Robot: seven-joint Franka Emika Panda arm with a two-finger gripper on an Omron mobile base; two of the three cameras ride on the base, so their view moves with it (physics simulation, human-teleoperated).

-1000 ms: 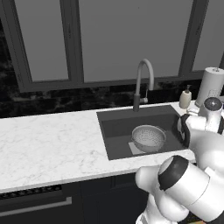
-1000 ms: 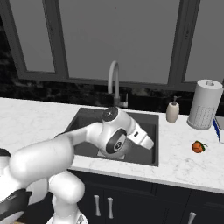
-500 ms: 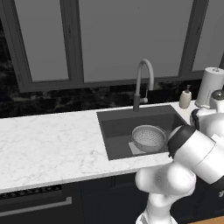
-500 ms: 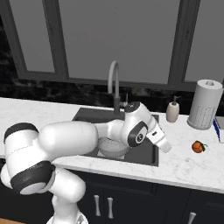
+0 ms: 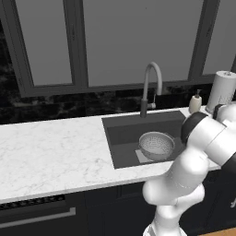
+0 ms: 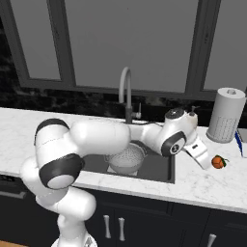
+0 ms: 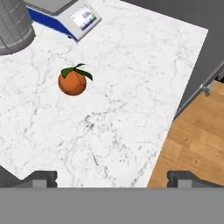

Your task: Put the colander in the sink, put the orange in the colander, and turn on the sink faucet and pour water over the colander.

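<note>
Marble counter bare around orange; end effector spread wide above, near counter edge.

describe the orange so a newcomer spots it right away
Start at the sink, then go right along the white marble counter toward the paper towel roll. The orange lies in front of that roll, the only small, round, bright orange thing there, with green leaves.

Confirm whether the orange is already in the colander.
No: the orange lies on the counter right of the sink, and the colander holds nothing.
</note>
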